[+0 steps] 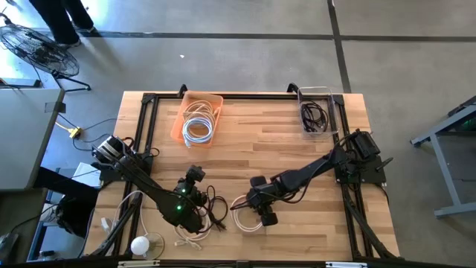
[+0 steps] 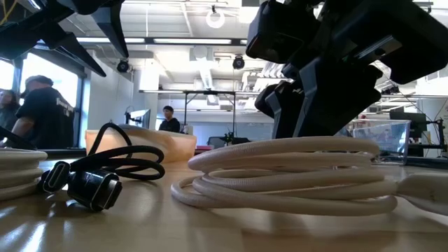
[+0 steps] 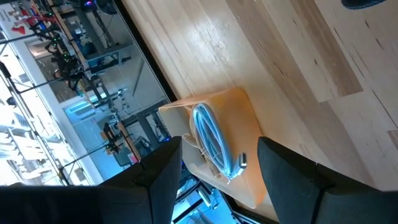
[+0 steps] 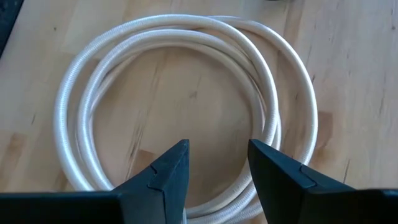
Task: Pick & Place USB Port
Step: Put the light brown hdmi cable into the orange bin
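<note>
A white cable coiled in a ring [image 1: 244, 216] lies flat on the wooden table, and also shows in the low view [image 2: 280, 175] and the right wrist view [image 4: 186, 37]. My right gripper [image 1: 262, 216] [image 4: 217, 149] is open and points down over the coil's far-right side; a stretch of the ring runs between its fingers. A black cable with USB plugs [image 1: 214, 211] [image 2: 91, 185] lies just left of the coil. My left gripper [image 1: 195, 177] [image 3: 217, 149] is open and raised off the table. It points toward the orange bin [image 3: 239, 118].
The orange bin [image 1: 197, 117] with white cables stands at the far edge, and a clear bin [image 1: 316, 112] with black cables at the far right. Another white cable [image 1: 190, 237] and a white round object [image 1: 141, 244] lie near the front left. People stand beyond the table.
</note>
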### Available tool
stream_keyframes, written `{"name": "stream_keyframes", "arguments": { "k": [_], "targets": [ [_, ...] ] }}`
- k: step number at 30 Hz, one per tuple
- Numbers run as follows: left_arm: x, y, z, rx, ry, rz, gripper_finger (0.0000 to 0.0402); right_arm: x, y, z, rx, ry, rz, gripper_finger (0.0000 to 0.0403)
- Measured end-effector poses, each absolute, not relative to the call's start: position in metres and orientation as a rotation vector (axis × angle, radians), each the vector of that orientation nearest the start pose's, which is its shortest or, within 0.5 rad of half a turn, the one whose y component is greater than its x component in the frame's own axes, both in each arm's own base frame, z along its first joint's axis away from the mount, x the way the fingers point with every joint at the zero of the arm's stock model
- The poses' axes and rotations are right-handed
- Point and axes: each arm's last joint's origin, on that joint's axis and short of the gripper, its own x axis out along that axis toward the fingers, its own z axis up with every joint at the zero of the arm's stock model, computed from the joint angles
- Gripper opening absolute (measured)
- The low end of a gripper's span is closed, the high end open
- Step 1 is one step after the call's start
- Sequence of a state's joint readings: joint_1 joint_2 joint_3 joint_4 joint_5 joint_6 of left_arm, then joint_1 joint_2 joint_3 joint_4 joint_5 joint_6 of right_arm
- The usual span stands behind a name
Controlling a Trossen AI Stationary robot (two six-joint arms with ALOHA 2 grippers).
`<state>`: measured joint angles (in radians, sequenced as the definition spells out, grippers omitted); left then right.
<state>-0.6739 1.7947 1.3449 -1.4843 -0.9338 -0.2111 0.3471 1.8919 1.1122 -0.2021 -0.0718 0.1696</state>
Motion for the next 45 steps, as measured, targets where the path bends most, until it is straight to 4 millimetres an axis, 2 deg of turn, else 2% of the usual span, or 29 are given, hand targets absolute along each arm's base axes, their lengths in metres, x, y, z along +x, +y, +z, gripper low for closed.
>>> {"name": "stream_keyframes", "arguments": {
  "k": [16,24,45],
  "targets": [
    [0.245,-0.166,0.229,1.216,1.287,0.306,0.0204,0.352,0.125,0.144,-0.053,0.995,0.318,0.0156],
    [0.245,-0.166,0.229,1.216,1.286,0.306,0.0204,0.357,0.129,0.157,-0.170,0.983,0.292,0.0156],
    [0.246,-0.167,0.229,1.203,1.280,0.307,0.0204,0.357,0.127,0.157,-0.191,1.001,0.251,0.0156]
  ]
}}
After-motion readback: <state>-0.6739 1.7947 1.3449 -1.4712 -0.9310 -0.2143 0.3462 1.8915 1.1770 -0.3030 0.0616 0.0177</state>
